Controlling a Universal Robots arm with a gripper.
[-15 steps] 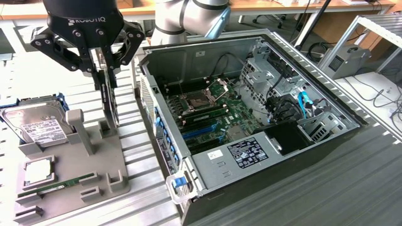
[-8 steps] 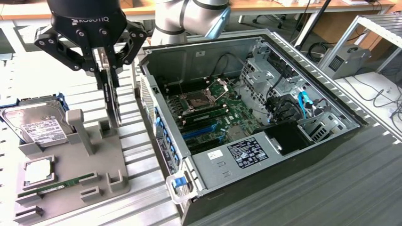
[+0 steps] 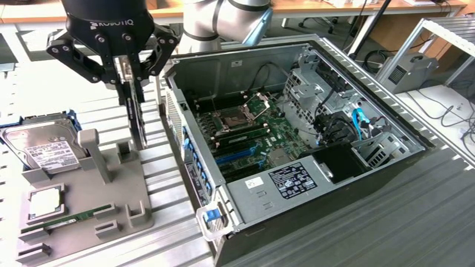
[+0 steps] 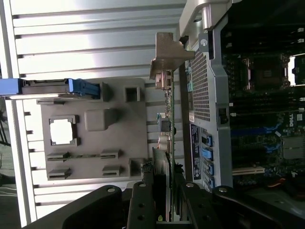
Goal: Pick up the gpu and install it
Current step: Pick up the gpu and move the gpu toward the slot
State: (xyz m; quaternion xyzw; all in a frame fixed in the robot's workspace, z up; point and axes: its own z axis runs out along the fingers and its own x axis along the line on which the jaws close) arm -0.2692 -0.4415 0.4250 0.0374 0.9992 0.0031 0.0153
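Note:
The gpu (image 3: 137,119) is a thin dark card that hangs edge-on and upright, well above the bare slats between the grey holder tray (image 3: 111,194) and the case. My gripper (image 3: 128,83) is shut on the card's upper edge. It holds the card at the exterior view's left of the open computer case (image 3: 245,194). In the wrist view the gpu (image 4: 167,129) runs away from my fingers (image 4: 143,200). Its silver end bracket (image 4: 167,55) is at the far end, close beside the case's perforated back panel (image 4: 202,90).
On the grey tray are a silver hard drive (image 3: 46,149) in a blue frame, a square processor (image 3: 46,201) and a green RAM stick (image 3: 67,218). Inside the case lie the motherboard (image 3: 245,139), black cables and a drive cage (image 3: 319,83). The slatted metal table (image 3: 371,222) extends around them.

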